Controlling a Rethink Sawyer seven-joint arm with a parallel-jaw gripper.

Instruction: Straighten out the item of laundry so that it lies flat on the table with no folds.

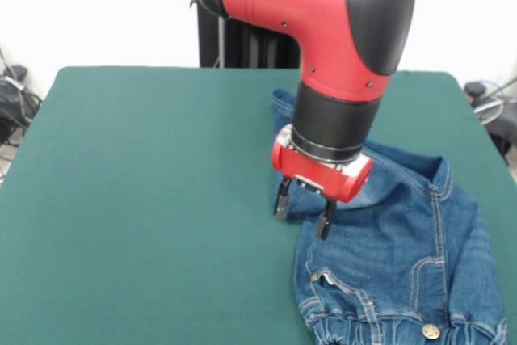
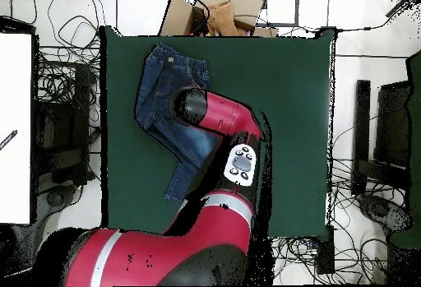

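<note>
Black fingers (image 1: 326,220) are hanging spread apart, gripping nothing; the gripper (image 1: 304,208) is hovering at the left edge of the jeans (image 1: 404,256) in the front view, one tip over bare green surface (image 1: 145,199), the other over denim. Cannot tell if the tips are touching cloth or sitting just above it.

Jeans are lying toward one side of the surface, waistband with brass button (image 1: 431,331) at the near edge in the front view. Overhead, one leg is running down past the arm (image 2: 222,123); the other leg is looking bunched or doubled under the arm, so not flat yet. A raised fold is standing up near the right side in the front view.

Judging the step: picking a grab point on the folded leg.
- Pinching one layer only at the hem or outer seam, not the thick middle.
- Lifting low, then dragging outward away from the waistband so the fold is opening instead of flipping.
- Denim is stiff-ish and seams are bulky; a wide opening is helping here.

Around: plenty of free surface on the other side to pull into. Off-table there are cables (image 2: 57,78) and a cardboard box (image 2: 215,12) beyond the far edge, none obstructing. Main obstruction is the arm itself hiding the fold from above.
</note>
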